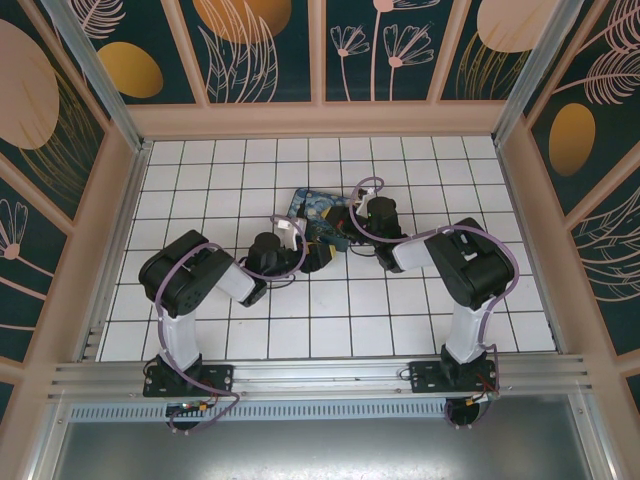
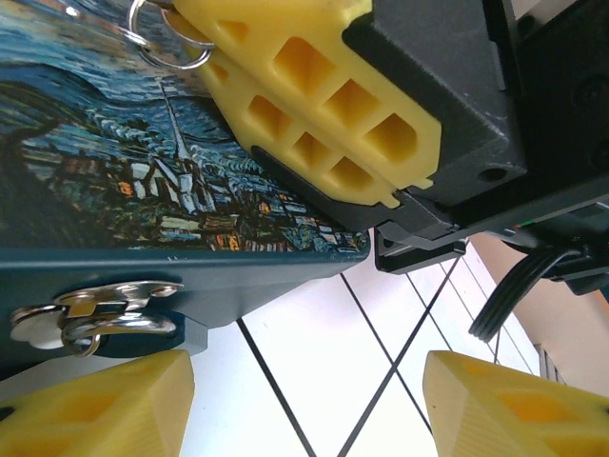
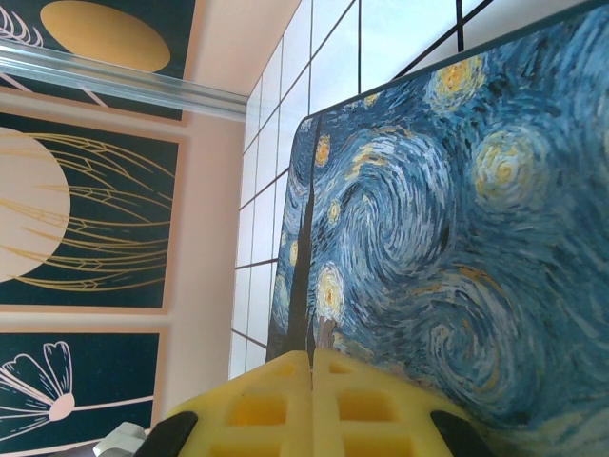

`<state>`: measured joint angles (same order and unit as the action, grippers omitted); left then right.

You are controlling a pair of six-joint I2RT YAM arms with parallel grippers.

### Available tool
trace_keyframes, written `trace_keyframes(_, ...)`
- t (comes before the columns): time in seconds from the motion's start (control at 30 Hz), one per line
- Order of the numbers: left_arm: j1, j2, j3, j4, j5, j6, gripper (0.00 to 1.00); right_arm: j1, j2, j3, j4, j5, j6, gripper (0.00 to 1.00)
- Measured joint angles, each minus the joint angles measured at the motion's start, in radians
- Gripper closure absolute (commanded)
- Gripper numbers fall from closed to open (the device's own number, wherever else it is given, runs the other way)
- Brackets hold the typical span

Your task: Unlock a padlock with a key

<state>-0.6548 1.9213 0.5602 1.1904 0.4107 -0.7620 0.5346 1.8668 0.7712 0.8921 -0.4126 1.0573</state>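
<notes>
The padlock (image 2: 105, 322) hangs at the latch on the side of the dark-blue swirl-painted box (image 2: 114, 152), its silver shackle loop over a bluish body. My left gripper (image 2: 304, 409) is open just in front of it, its left finger directly under the padlock and bare floor between the jaws. My right gripper (image 3: 311, 357) is shut and rests over the box lid (image 3: 457, 209). A small key ring (image 2: 169, 48) sticks out at the tips of its yellow fingers (image 2: 314, 95); the key itself is hidden between them. From above, both grippers meet at the box (image 1: 312, 203).
The white tiled floor (image 1: 330, 310) is walled by a pink frame with painted panels (image 1: 90, 200). My right arm's black wrist and cable (image 2: 514, 286) hang close above the left gripper. Both arms' elbows (image 1: 180, 270) (image 1: 470, 260) stand nearer the front rail.
</notes>
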Motion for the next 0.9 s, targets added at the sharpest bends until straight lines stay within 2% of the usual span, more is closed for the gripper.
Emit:
trace_keyframes(0.3, 0.0, 0.019, -0.001, 0.018, -0.01, -0.018, 0.31, 0.0, 0.0, -0.002, 0.003, 0.0, 0.0, 1.0)
trace_keyframes(0.7, 0.0, 0.026, -0.018, -0.021, -0.105, -0.018, 0.32, 0.0, 0.0, -0.002, 0.003, 0.0, 0.001, 1.0)
trace_keyframes(0.9, 0.0, 0.026, -0.002, -0.049, -0.128, -0.017, 0.36, 0.0, 0.0, -0.002, 0.003, 0.0, 0.004, 1.0)
